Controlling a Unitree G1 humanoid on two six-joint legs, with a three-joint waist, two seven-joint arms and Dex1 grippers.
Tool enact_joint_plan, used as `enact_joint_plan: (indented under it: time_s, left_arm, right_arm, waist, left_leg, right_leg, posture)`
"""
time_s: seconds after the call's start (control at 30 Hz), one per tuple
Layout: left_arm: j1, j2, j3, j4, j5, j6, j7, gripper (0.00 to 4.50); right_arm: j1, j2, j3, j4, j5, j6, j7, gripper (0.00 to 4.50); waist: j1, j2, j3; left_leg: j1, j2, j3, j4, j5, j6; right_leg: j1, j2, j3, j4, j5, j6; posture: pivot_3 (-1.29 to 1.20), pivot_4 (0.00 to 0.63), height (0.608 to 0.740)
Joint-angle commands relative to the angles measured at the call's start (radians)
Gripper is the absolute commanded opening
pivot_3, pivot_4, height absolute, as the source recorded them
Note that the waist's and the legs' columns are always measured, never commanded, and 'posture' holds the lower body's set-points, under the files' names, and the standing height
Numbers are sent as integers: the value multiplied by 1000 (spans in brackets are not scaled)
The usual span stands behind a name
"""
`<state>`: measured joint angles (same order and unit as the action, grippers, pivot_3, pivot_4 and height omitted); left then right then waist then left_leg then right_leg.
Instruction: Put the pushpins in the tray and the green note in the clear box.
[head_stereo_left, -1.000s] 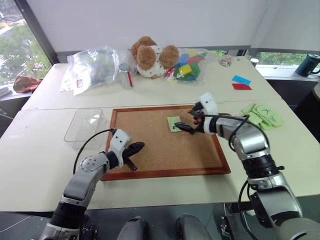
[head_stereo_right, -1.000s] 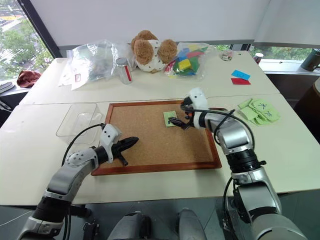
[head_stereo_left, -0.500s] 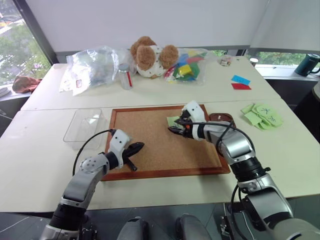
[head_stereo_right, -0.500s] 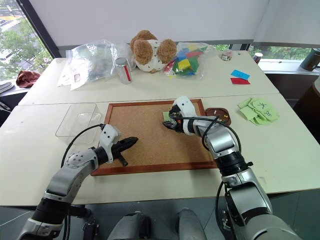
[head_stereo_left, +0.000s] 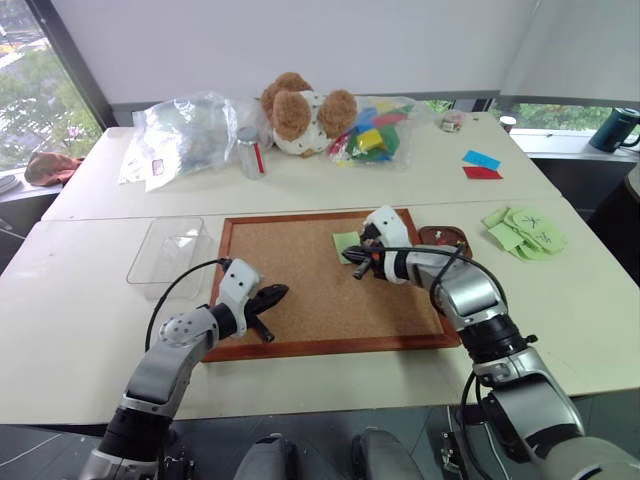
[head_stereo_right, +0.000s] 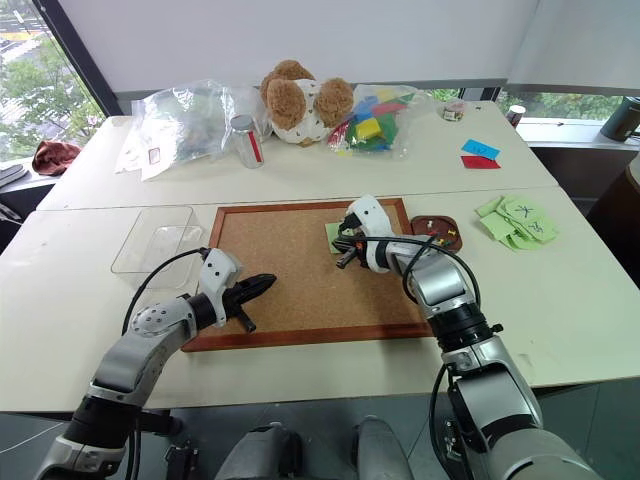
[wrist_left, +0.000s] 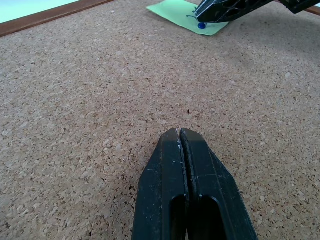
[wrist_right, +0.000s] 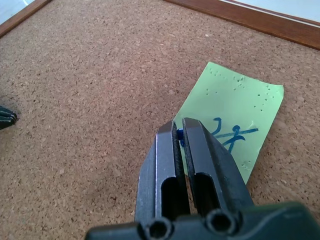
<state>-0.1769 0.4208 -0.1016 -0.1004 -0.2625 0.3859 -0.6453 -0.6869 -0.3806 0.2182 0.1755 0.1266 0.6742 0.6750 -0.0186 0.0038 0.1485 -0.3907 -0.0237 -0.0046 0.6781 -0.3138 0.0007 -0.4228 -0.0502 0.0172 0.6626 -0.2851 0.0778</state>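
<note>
1. Closing the right gripper (wrist_right: 179, 135) on a blue pushpin (wrist_right: 179, 136) at the lower corner of the green note (wrist_right: 235, 120); fingers pressing together with only the blue head showing between them, judging by the right wrist view.
2. Lying flat on the cork board (head_stereo_left: 300, 275), just right of the centre of the left eye frame, the note looks to be pinned there by this pin, so probably needing the pin out before lifting the paper.
3. Keeping the left gripper (wrist_left: 181, 134) fully shut and holding nothing, hovering low over bare cork in the lower left of the board, well apart from the note; seemingly waiting out of the way.
4. Sitting right of the board, just beside its frame, the small dark tray (head_stereo_right: 437, 226) with coloured bits inside; near the working hand, so making a short carry for the pin.
5. Standing at the left of the board, the clear box (head_stereo_left: 170, 250), near the idle left arm; likely the reason for that arm staying on this side.
</note>
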Motion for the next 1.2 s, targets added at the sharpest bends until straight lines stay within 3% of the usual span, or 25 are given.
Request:
enact_joint_plan:
  time_s: [0.03,0.33,0.43,0.67,1.0,1.2]
  left_arm:
    - [45,5,-22,57,23,44,2,0]
    - [-2,5,9,59,-15,75,-12,0]
    - [-68,-4,90,27,-127,159,-24,880]
    - [-247,-66,311,27,-457,422,16,4436]
    - [-465,-262,496,237,-747,655,241,4480]
    - [-484,-330,462,250,-781,706,285,4480]
  right_arm:
    - [-34,-24,-55,-137,42,35,18,101]
    - [-27,-122,-74,-379,112,147,86,101]
    - [-16,-154,-67,-441,132,166,114,0]
    - [-28,-184,-67,-522,175,208,129,0]
    - [-47,-203,-40,-564,193,199,147,0]
    - [-58,-206,-18,-567,191,185,162,0]
  waist:
    - [0,0,0]
    - [4,0,0]
    - [5,0,0]
    - [5,-4,3]
    - [7,-7,4]
    - [6,-7,4]
  left_leg:
    - [0,0,0,0,0,0]
    - [0,0,0,0,0,0]
    - [0,0,0,0,0,0]
    - [-3,0,-1,1,0,0]
    - [-6,-1,-1,4,0,0]
    - [-6,-1,-2,3,4,-6]
  right_leg:
    - [0,0,0,0,0,0]
    - [0,0,0,0,0,0]
    - [0,0,0,0,0,0]
    - [-2,0,-1,0,0,0]
    - [-3,0,-2,-1,0,0]
    - [-4,1,-2,-1,0,0]
  posture:
    - [0,150,740]
    - [0,150,740]
    - [0,150,740]
    - [0,150,740]
    - [0,150,740]
    - [0,150,740]
